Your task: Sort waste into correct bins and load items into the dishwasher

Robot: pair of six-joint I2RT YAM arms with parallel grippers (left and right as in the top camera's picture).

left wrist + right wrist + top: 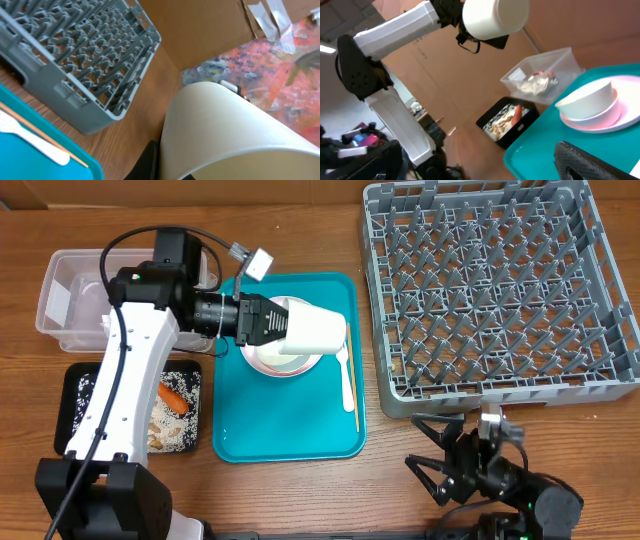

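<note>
A brown wooden surface (300,220) carries everything. In the overhead view the large square grey plastic dish rack (500,290), with its grid of upright pegs, lies at about 2 o'clock from the flat teal serving tray (290,425) in the middle.

The clear rectangular plastic tub (60,290) sits at 10 o'clock from that tray and holds crumpled white paper napkins (532,85) and a shiny red wrapper (545,75). The shallow black rectangular tray (204,420) lies at 9 o'clock, just beside the teal tray, with rice, beige scraps and a small orange carrot (174,398) in it.

On the teal tray's 12 o'clock half rests a round pale-pink plate (620,114) with a small white bowl (585,100) on it.

The left gripper (285,325) is clamped on a small white cup (315,330), which it holds tilted on its side in the air above the bowl, clear of it.

At 3 o'clock from the plate, a white plastic fork (347,380) and a thin wooden stick (356,420) lie side by side on the teal tray.

The right gripper (432,452) sits at 5 o'clock, near the surface's edge, its jaws spread and holding nothing.
</note>
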